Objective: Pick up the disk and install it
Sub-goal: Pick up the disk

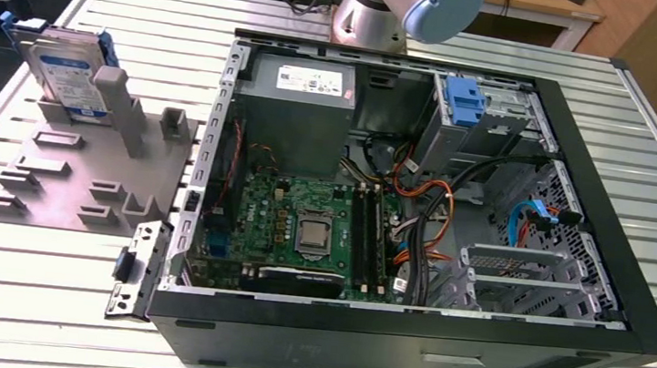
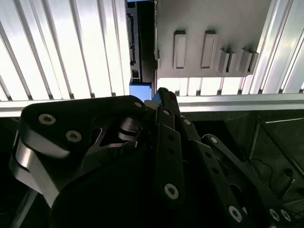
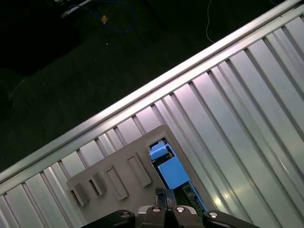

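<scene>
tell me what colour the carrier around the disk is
Blue, framing the disk; it shows best in the exterior view.

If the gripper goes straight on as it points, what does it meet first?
Probably the disk, standing on edge in the grey fixture plate: in the first wrist view it sits right ahead of the gripper. Depth unclear.
</scene>
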`<state>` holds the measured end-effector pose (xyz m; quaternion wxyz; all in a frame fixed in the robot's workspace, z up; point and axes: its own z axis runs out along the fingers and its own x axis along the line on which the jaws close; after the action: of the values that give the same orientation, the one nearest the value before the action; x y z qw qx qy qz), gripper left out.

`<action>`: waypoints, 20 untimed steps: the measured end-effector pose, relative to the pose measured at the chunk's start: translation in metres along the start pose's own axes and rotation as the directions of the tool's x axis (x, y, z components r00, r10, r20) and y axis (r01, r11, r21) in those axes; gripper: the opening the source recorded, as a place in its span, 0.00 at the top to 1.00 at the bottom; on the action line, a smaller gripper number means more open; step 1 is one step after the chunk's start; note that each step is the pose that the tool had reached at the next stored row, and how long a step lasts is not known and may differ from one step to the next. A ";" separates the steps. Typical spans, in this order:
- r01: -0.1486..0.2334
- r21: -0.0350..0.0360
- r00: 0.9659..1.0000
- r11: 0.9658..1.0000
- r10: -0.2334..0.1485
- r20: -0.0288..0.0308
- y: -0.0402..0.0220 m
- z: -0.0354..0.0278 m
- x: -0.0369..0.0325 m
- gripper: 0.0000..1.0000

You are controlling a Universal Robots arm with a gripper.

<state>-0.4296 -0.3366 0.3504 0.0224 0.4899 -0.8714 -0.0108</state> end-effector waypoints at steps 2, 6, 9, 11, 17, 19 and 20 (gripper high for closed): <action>0.026 0.001 1.000 1.000 -0.026 -0.001 0.0000 0.0000 0.0000 0.89; 0.084 0.002 0.996 0.996 -0.084 -0.004 0.0000 0.0000 0.0000 0.89; 0.126 0.003 0.992 0.992 -0.126 -0.005 0.0000 0.0000 0.0000 0.89; 0.157 0.004 0.988 0.988 -0.157 -0.007 0.0000 0.0000 0.0000 0.89; 0.210 0.005 0.978 0.978 -0.210 -0.009 0.0000 0.0000 0.0000 0.89; 0.210 0.005 0.978 0.978 -0.210 -0.009 0.0000 0.0000 0.0000 0.89; 0.210 0.005 0.978 0.978 -0.210 -0.009 0.0000 0.0000 0.0000 0.89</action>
<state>-0.4296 -0.3366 0.3504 0.0235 0.5793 -0.8147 -0.0084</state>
